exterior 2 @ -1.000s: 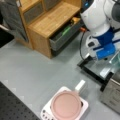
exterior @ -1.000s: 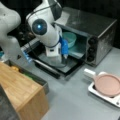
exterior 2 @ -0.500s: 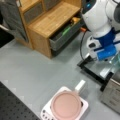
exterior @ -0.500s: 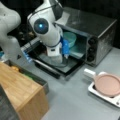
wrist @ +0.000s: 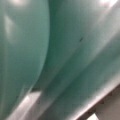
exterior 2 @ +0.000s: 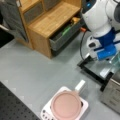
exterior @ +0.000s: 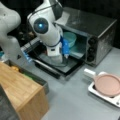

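Observation:
A teal bowl (exterior: 71, 39) sits inside the open toaster oven (exterior: 100, 32). My arm leans over the lowered glass door (exterior: 60, 67). Its blue-trimmed gripper (exterior: 67, 50) reaches into the oven mouth right beside the bowl. The fingers are hidden behind the hand in both front views. The left part of the wrist view is filled by the bowl's teal wall (wrist: 22, 50), very close to the camera. In a front view the blue hand (exterior 2: 107, 51) hangs over the door (exterior 2: 95, 70) at the right edge.
A pink pan (exterior: 108, 85) rests on a white hot plate (exterior 2: 82, 110) in front of the oven. A wooden cabinet (exterior 2: 47, 22) with an open drawer (exterior 2: 66, 33) holding small items stands nearby. A grey-white arm base (exterior: 10, 30) stands at a front view's left.
The hand has crept slightly further toward the oven's inside; nothing else has moved.

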